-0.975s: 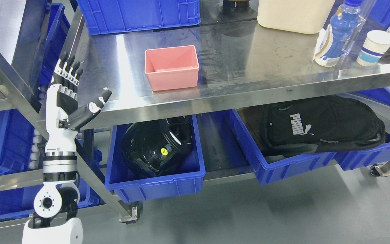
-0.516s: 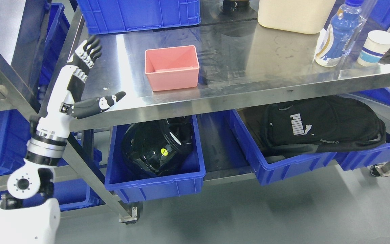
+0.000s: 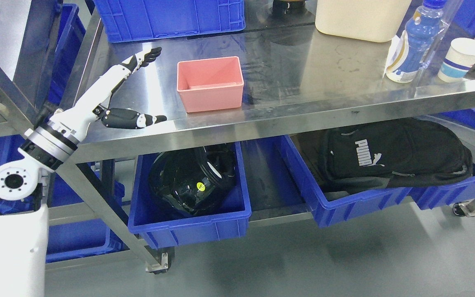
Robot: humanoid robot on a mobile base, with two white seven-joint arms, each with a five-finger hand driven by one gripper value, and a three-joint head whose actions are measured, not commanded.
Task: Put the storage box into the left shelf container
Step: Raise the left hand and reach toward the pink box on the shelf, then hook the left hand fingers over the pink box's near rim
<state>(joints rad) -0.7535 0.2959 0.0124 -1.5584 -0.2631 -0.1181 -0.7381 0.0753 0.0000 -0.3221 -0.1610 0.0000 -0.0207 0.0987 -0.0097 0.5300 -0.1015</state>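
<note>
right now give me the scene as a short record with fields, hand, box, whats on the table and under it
left hand: open, fingers spread, over the steel table, left of the box, not touching it
right hand: not in view
storage box: pink, upright, empty, on the table near its front edge
table right end: blue bottle, paper cup
lower shelf: blue bin with black helmet; blue bin with black backpack
</note>
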